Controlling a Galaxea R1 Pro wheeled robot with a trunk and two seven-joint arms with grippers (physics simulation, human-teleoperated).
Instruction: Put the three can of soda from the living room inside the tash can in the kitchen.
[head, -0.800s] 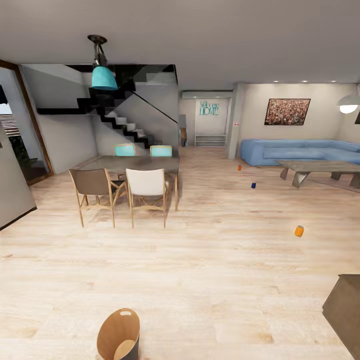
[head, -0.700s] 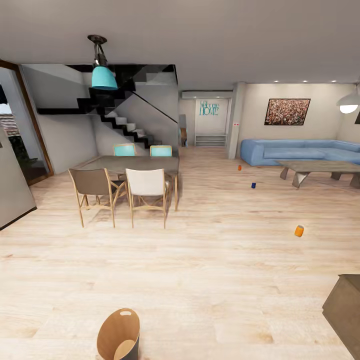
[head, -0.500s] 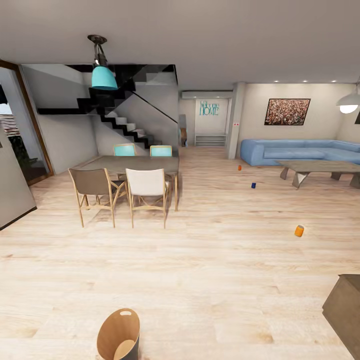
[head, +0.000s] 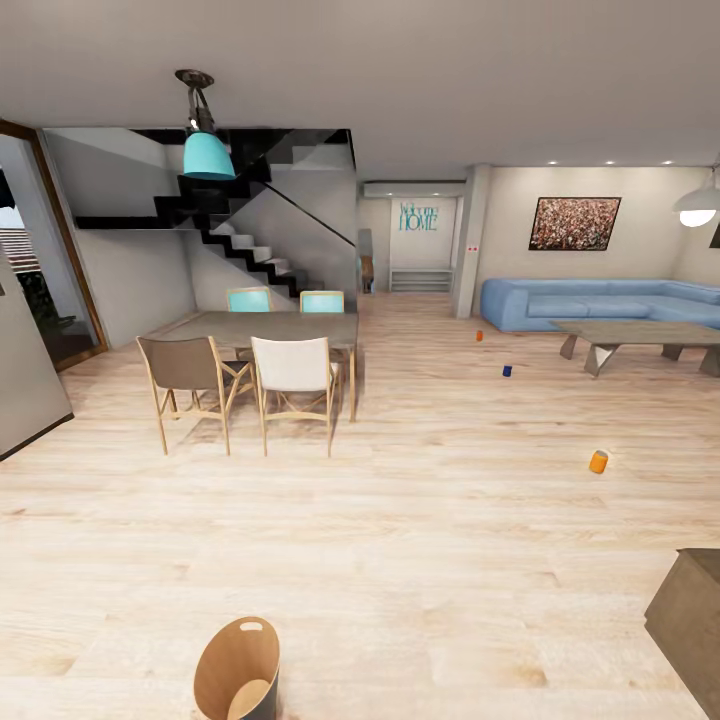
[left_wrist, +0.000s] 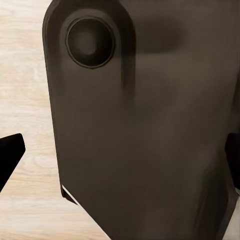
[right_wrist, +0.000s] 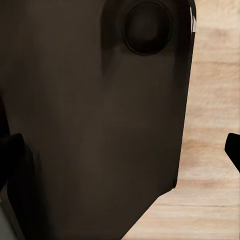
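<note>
Open-plan wood floor (head: 420, 520); task not yet begun, all three cans out of the bin.

Sofa (head: 600, 302) stands at the far side, with the low table (head: 640, 335) just in front of it. Bin (head: 238, 668) stands on the floor, well apart from the sofa and nearest the camera; what shows of its brown inside holds no can. Near orange can (head: 598, 461) stands on the floor well short of the sofa. Blue can (head: 507, 371) stands closer to the sofa, beside the low table. Far orange can (head: 479, 336) stands nearest the sofa's end. Judgement: nothing delivered, three fetches left. Gripper state: cannot tell for either arm; each wrist view is blocked by a dark housing.
</note>
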